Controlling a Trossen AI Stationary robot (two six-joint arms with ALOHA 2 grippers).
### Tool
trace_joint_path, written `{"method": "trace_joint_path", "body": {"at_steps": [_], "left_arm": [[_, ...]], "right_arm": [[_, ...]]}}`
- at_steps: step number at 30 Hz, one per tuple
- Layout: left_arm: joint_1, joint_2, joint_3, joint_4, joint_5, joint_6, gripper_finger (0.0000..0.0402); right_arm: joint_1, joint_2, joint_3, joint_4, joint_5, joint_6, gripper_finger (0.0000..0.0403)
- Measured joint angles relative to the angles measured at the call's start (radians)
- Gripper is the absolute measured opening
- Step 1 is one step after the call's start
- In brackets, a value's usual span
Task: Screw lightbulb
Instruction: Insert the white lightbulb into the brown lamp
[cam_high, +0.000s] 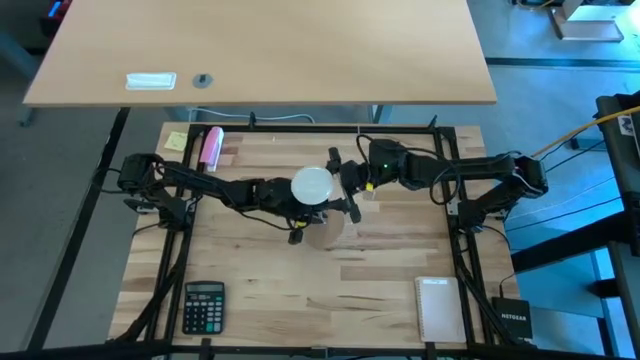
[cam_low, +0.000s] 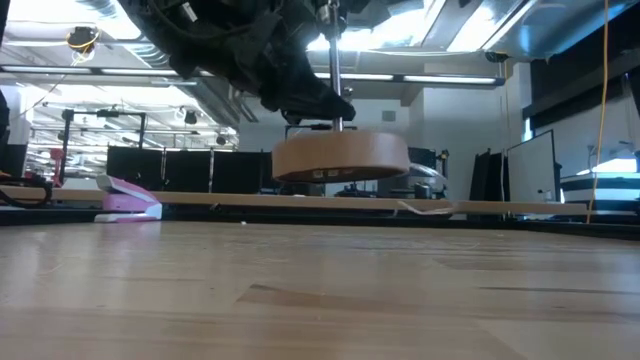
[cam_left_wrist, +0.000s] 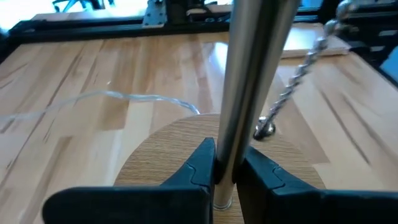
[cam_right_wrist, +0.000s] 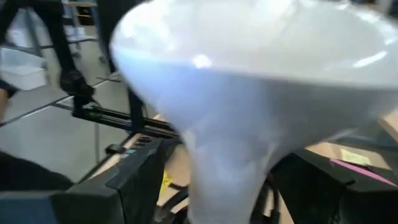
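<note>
- In the left wrist view, left tool (cam_left_wrist: 225, 177) clamped shut on a shiny rod (cam_left_wrist: 252, 81) rising from a round wooden disc (cam_left_wrist: 161, 149); bead chain (cam_left_wrist: 292, 81) hanging beside the rod, thin clear cord (cam_left_wrist: 106, 98) trailing over the counter (cam_left_wrist: 74, 74).
- In the right wrist view, bulb (cam_right_wrist: 249, 81) filling the frame: smooth, white, glossy, wide globe tapering to a narrow neck between the right tool's dark fingers (cam_right_wrist: 134, 177); base hidden.
- Right tool (cam_high: 345, 190) not yet gripping the bulb (cam_high: 312, 185), fingers set wide around it.
- In the low view, disc (cam_low: 340, 155) seen edge-on, lifted clear of the counter (cam_low: 320, 290), rod (cam_low: 335, 60) upright above it; dark arm (cam_low: 250, 55) overhead, bulb not visible here.
- Only the high view shows both arms meeting mid-counter, bulb as a white circle between them, the disc beneath mostly in sight beside it.
- Near edge of the counter: calculator (cam_high: 204, 306) on the left, notebook (cam_high: 440, 309) on the right.
- Far left corner: pink object (cam_high: 211, 147) and yellow note (cam_high: 176, 141); pink object (cam_low: 130, 200) also in the low view.
- Beyond, a second table (cam_high: 260, 50) with a small white item (cam_high: 151, 81).
</note>
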Motion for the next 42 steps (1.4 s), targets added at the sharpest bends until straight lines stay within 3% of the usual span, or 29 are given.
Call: {"method": "trace_joint_path", "body": {"at_steps": [5,21,24,27,29,36,42], "left_arm": [[0.010,0.001,0.000,-0.014,-0.013,-0.016,0.0027],[0.006,0.001,0.000,-0.026,0.054,0.034,0.0028],[0.006,0.001,0.000,-0.026,0.054,0.039,0.0027],[0.006,0.001,0.000,-0.026,0.055,0.040,0.0027],[0.006,0.001,0.000,-0.026,0.054,0.039,0.0027],[0.007,0.002,-0.002,-0.034,0.002,0.020,0.0027],[0.004,-0.010,0.000,-0.034,-0.095,-0.009,0.0027]], "right_arm": [[0.000,0.000,0.000,-0.042,0.063,-0.003,0.0280],[0.001,0.000,0.000,-0.044,-0.079,-0.029,0.0277],[0.001,0.000,0.000,-0.044,-0.083,-0.030,0.0254],[0.000,0.000,0.000,-0.044,-0.079,-0.033,0.0202],[0.001,0.000,0.000,-0.052,-0.061,-0.045,0.0161],[0.004,-0.002,0.002,-0.105,0.053,-0.080,0.0156],[0.065,-0.006,0.002,-0.110,0.310,-0.098,0.0156]]}}
